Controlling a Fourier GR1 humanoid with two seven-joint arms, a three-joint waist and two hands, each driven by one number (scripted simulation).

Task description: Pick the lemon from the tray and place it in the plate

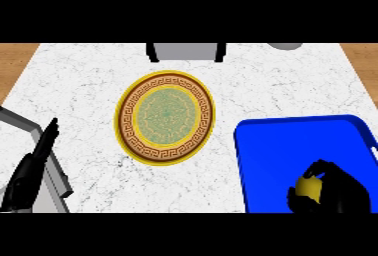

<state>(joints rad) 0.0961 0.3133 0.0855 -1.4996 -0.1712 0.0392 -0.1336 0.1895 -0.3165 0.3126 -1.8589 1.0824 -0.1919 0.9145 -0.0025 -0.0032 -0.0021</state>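
Where the head view looks down on the counter, the items stand as follows.

Counter: white marbled top, filling most of the view, with wood showing at the far corners.

Plate: round, yellow rim, brown key-pattern band, green patterned centre; lies near the middle of the counter, just left of the tray and apart from it.

Tray: blue, raised rim, at the right side of the counter, running to the lower edge of the view.

Lemon: yellow, over the tray's near right part, mostly hidden by the hand round it.

Right hand: black, over the tray's lower right corner, fingers and thumb curled round the lemon.

Left hand: black, at the lower left edge, fingers straight and pointing away up the counter, holding nothing, resting well apart from the plate.

Grey object: boxy, with dark sides, at the counter's far edge, behind the plate.

Pale round object: at the far right edge, only partly in view.
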